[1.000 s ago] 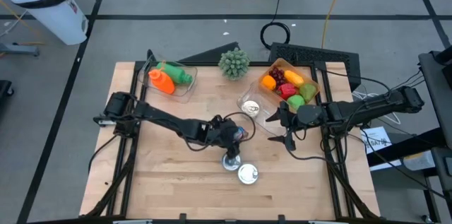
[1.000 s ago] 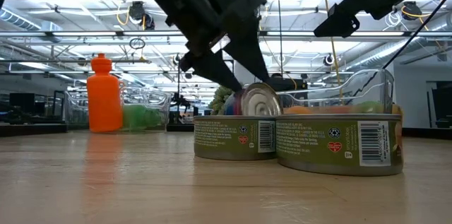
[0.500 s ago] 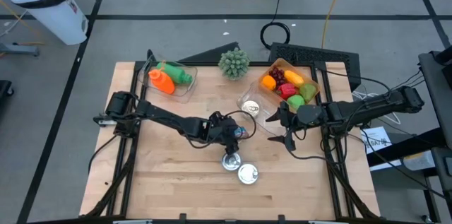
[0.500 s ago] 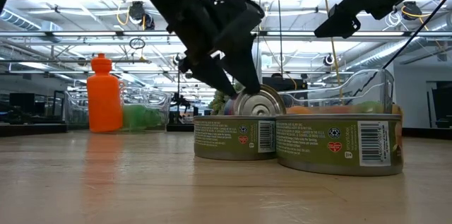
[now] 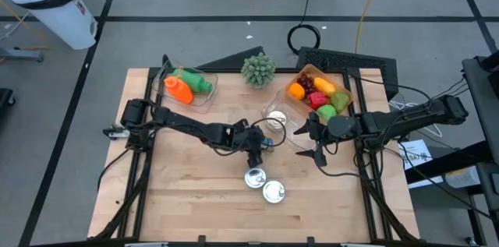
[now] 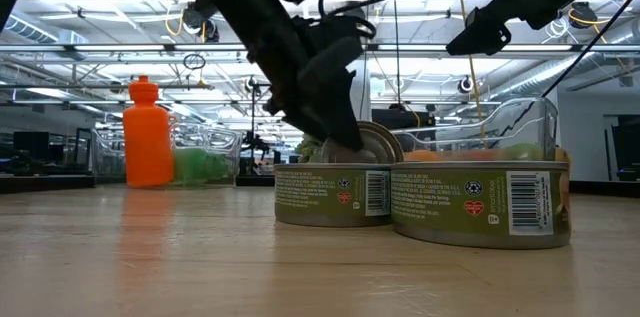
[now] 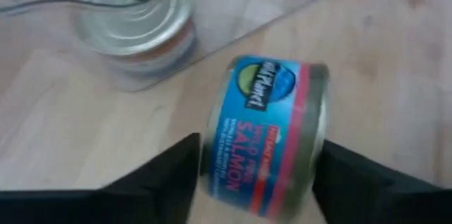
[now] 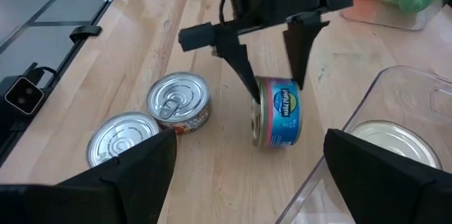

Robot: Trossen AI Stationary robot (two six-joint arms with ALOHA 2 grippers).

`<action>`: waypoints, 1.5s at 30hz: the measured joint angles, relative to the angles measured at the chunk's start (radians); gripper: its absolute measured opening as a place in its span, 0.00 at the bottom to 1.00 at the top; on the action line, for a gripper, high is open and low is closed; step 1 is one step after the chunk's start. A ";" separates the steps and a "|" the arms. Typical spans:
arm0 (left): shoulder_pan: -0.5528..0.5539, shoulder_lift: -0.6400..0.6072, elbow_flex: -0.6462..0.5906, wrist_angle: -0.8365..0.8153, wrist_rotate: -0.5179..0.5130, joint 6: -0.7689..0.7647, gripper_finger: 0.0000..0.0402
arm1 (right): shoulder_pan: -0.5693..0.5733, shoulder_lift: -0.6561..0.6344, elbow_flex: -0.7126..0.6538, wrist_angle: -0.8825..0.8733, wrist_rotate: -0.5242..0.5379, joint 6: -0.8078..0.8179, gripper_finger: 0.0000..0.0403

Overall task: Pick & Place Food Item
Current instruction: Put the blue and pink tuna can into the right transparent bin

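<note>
My left gripper (image 5: pixel 261 144) is closing on a blue-labelled salmon can (image 8: pixel 279 119), which stands on edge near the table's middle. It is beside a clear tub (image 5: pixel 279 116) that holds another tin (image 7: pixel 134 12). Two more tins (image 5: pixel 255 178) (image 5: pixel 273 192) stand upright on the wood, nearer the near edge. My right gripper (image 5: pixel 316 142) hovers open to the right of the clear tub and touches nothing. My left gripper has the salmon can between its two fingers, one finger (image 8: pixel 247 83) at each flat end, near the top of the rim (image 8: pixel 277 86). The fingers come from above, pointing down. The can sits on edge, label (image 7: pixel 265 132) outward. I cannot tell whether its lower rim touches the wood.
A tray of toy fruit (image 5: pixel 320 91) sits at the far right. A clear bin with an orange bottle (image 5: pixel 178 89) and a green item sits at the far left. A spiky green plant (image 5: pixel 258 69) stands between them. Bare wood lies along the near left.
My left gripper has begun to close on the salmon can beside the clear tub. The can has stayed on edge.
</note>
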 joint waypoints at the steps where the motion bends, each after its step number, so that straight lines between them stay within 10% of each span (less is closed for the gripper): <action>1: 0.003 0.000 0.000 0.003 0.019 0.009 0.56 | 0.000 0.000 0.000 0.000 0.000 -0.001 0.84; 12: 0.045 -0.063 -0.002 -0.022 0.262 -0.013 0.48 | 0.000 0.000 0.000 -0.006 0.000 -0.008 0.84; 23: 0.193 -0.352 0.001 0.122 0.186 0.123 0.48 | -0.001 0.000 -0.001 0.008 0.039 -0.023 0.84; 37: 0.369 -0.086 0.000 0.318 0.506 -0.089 0.48 | -0.002 0.000 -0.001 0.020 0.188 -0.068 0.84; 45: 0.375 -0.006 0.000 0.347 0.473 -0.125 0.48 | -0.002 0.000 -0.001 0.018 0.187 -0.069 0.84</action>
